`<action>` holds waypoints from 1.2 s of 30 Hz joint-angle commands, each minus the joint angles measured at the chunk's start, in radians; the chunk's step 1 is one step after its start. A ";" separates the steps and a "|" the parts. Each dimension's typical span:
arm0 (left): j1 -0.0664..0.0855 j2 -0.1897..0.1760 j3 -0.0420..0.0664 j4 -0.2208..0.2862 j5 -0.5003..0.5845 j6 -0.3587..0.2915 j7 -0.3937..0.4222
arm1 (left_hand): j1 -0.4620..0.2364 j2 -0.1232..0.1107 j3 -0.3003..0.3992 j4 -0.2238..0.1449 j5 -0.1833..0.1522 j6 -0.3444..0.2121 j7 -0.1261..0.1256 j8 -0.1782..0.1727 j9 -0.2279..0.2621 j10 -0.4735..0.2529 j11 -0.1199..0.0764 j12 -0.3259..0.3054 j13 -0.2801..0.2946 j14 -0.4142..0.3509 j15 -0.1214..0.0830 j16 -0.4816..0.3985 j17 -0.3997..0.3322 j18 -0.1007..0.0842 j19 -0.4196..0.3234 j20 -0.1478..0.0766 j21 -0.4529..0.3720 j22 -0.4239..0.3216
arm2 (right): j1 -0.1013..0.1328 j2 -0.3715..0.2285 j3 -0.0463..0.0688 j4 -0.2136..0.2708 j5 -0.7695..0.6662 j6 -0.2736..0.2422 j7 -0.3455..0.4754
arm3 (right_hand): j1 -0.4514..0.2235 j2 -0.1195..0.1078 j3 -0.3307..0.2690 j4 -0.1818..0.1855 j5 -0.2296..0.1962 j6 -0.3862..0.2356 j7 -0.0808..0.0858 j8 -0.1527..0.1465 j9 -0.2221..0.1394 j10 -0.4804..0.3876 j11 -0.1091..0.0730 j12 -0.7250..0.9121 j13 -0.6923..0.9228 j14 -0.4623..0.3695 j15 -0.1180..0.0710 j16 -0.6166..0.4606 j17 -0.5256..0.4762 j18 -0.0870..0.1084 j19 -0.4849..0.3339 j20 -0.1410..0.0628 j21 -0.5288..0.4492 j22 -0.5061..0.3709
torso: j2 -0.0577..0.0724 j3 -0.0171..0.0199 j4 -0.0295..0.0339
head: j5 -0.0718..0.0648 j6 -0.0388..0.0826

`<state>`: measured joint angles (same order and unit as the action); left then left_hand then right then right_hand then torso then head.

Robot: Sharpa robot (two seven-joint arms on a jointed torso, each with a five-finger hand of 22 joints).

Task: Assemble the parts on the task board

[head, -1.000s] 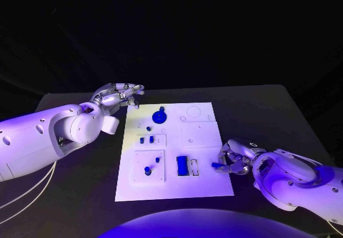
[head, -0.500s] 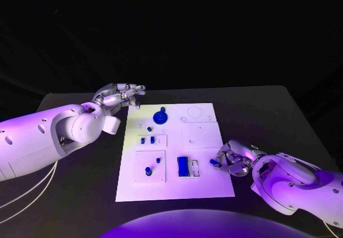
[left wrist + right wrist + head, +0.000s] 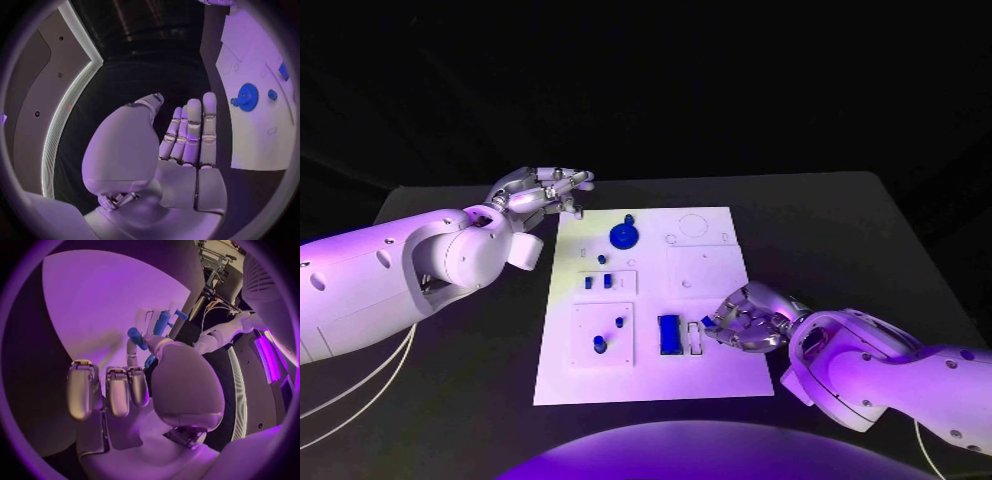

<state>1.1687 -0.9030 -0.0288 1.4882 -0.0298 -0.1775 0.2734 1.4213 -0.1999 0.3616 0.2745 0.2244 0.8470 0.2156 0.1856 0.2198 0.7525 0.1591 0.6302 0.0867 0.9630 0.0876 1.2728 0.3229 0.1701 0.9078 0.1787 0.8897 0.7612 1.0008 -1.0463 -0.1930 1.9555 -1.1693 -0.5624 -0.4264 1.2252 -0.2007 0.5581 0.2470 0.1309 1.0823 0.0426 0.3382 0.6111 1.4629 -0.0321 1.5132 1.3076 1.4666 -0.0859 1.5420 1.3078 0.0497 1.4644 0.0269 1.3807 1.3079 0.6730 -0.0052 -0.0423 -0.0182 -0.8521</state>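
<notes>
The white task board (image 3: 711, 375) lies in the middle of the table. A blue gear (image 3: 623, 236) sits near its far end, several small blue parts (image 3: 599, 344) stand along its left side, and a blue block (image 3: 668, 334) lies near the front. My right hand (image 3: 751, 320) hovers over the board's right front area, just right of the block, and pinches a small blue part (image 3: 137, 338) between thumb and finger. My left hand (image 3: 540, 189) is off the board by its far left corner, fingers straight and apart (image 3: 187, 140), holding nothing.
The black table (image 3: 848, 230) surrounds the board, with bare room to the right and far side. A pale empty slot (image 3: 692, 337) lies beside the blue block. Round outlines (image 3: 691, 225) mark the board's far right part.
My right hand has moved left, from the board's right edge in over the board toward the blue block, still pinching the small blue part. The left hand has stayed put.
</notes>
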 commanded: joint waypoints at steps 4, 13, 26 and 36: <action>0.000 0.001 0.001 0.002 -0.004 0.017 0.003 | 0.007 0.001 -0.007 0.000 0.001 -0.005 0.002 0.004 0.001 -0.007 -0.001 0.002 0.001 -0.006 0.000 0.005 0.002 0.014 0.002 0.005 -0.003 -0.001 | -0.003 0.026 0.000 -0.013 0.070 0.027 0.004 | -0.058 0.000 0.051 -0.040 -0.003 0.003 -0.002 0.006 0.069 0.094 0.000 0.004 0.240 0.092 -0.003 0.006 0.202 -0.015 0.047 -0.004 0.009 0.216 | 0.001 -0.0004 -0.0007 | -0.002 -0.001; 0.000 -0.001 0.001 0.004 -0.004 0.019 0.001 | 0.007 0.001 -0.007 0.000 0.001 -0.005 0.002 0.004 0.001 -0.007 -0.001 0.002 0.001 -0.006 0.000 0.005 0.002 0.014 0.002 0.005 -0.003 -0.001 | -0.006 0.055 0.000 -0.027 0.071 0.053 -0.020 | -0.116 -0.021 0.017 -0.041 -0.008 0.017 -0.005 0.017 0.079 0.094 -0.003 0.002 0.240 0.093 -0.005 0.008 0.207 -0.016 0.049 -0.006 0.014 0.218 | 0.000 0.0003 -0.0008 | 0.000 -0.003; 0.000 -0.003 0.001 0.005 -0.004 0.021 0.001 | 0.007 0.001 -0.007 0.000 0.001 -0.005 0.002 0.004 0.001 -0.007 -0.001 0.002 0.001 -0.006 0.000 0.005 0.002 0.014 0.002 0.005 -0.003 -0.001 | -0.007 0.070 0.000 -0.034 0.064 0.060 -0.029 | -0.128 -0.024 0.005 -0.041 -0.008 0.020 -0.007 0.019 0.082 0.094 -0.004 0.000 0.239 0.093 -0.006 0.009 0.211 -0.016 0.050 -0.007 0.017 0.218 | 0.000 0.0003 -0.0011 | 0.000 -0.005; 0.000 -0.004 0.001 0.006 -0.005 0.018 0.001 | 0.007 0.001 -0.007 0.000 0.001 -0.005 0.002 0.004 0.001 -0.007 -0.001 0.002 0.001 -0.006 0.000 0.005 0.002 0.014 0.002 0.005 -0.003 -0.001 | -0.007 0.079 0.000 -0.039 0.060 0.057 -0.030 | -0.198 -0.038 -0.078 -0.010 -0.012 0.024 -0.005 0.022 0.089 0.094 -0.003 -0.001 0.238 0.093 -0.006 0.009 0.212 -0.016 0.050 -0.007 0.018 0.218 | 0.001 0.0010 -0.0013 | 0.003 -0.002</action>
<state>1.1687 -0.9081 -0.0288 1.4912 -0.0308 -0.1739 0.2696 1.4213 -0.1999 0.3617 0.2745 0.2244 0.8470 0.2157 0.1856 0.2196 0.7525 0.1590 0.6302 0.0867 0.9630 0.0877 1.2728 0.3229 0.1702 0.9078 0.1787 0.8897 0.7614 0.9949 -0.9714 -0.1932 1.9145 -1.1036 -0.5234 -0.4546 1.0363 -0.2397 0.4843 0.2342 0.1253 1.1055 0.0344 0.3643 0.6999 1.4631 -0.0320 1.5132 1.3074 1.4666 -0.0859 1.5459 1.3075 0.0499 1.4644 0.0269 1.3960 1.3074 0.6728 -0.0047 -0.0436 -0.0160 -0.8556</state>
